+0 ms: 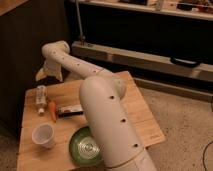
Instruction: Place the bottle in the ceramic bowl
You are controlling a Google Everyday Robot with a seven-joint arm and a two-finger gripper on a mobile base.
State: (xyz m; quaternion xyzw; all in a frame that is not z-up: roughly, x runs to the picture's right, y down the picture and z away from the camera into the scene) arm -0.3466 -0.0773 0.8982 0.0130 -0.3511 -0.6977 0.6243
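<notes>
The bottle is small and clear with a pale label. It lies on the wooden table near the far left corner. The green ceramic bowl sits at the table's front edge, partly covered by my white arm. My gripper hangs over the table's far left edge, just beyond the bottle and apart from it. Nothing shows in the gripper.
An orange carrot lies just right of the bottle. A dark flat bar lies beside the carrot. A white cup stands front left, next to the bowl. A dark wall stands on the left and a metal shelf base behind.
</notes>
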